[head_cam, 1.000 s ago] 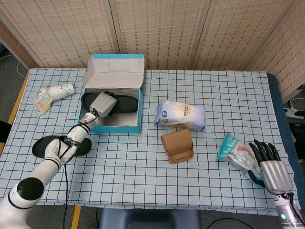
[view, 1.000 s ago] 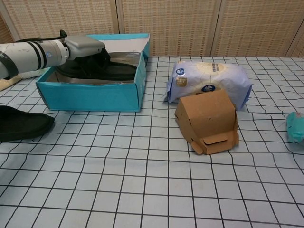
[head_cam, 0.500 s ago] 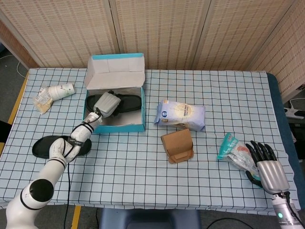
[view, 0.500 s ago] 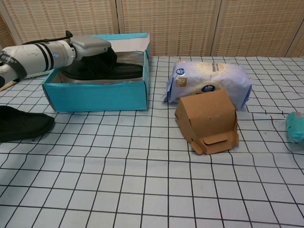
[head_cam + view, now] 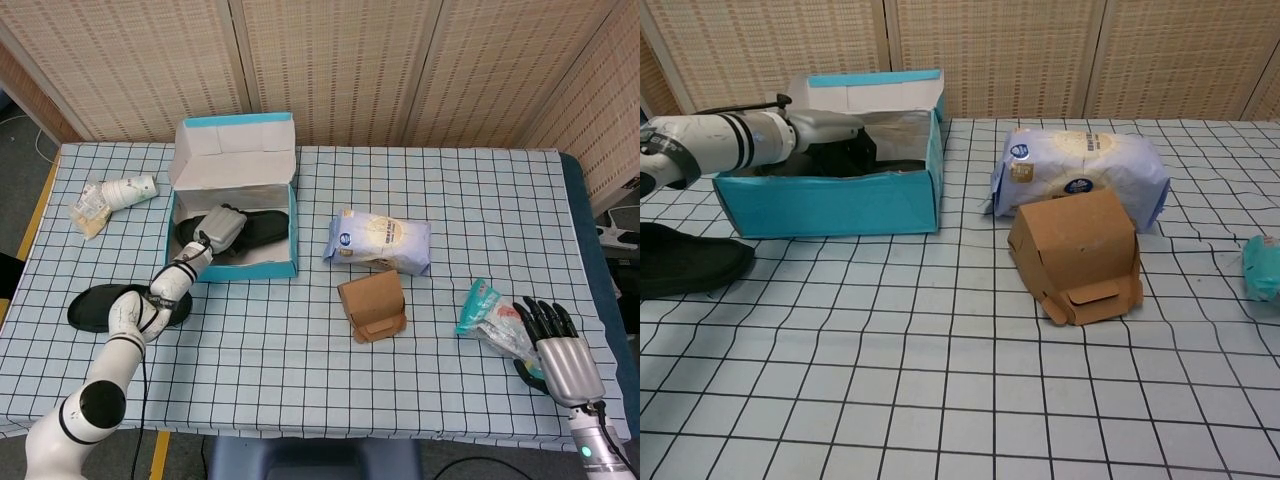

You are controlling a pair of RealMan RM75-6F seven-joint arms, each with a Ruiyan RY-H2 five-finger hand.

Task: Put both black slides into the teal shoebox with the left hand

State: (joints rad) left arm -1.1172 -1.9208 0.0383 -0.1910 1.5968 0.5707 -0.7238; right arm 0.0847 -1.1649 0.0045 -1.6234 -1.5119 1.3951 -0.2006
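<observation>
On the far left of the counter (image 5: 420, 330) one slide (image 5: 100, 305) lies flat, outside the box (image 5: 236, 267) and partly under the left arm. That arm could bump or drag it when it pulls back. The left hand (image 5: 224, 227) is inside the box, palm down on the other slide (image 5: 262, 226), with the arm leaning over the front wall. I cannot tell if it is clamped on that slide or only resting on it. If it lifts while holding on, the slide could come out again. Far right, the right hand (image 5: 555, 345) hovers above the counter, holding nothing, fingers straight and a little apart, beside a packet (image 5: 494, 318)
</observation>
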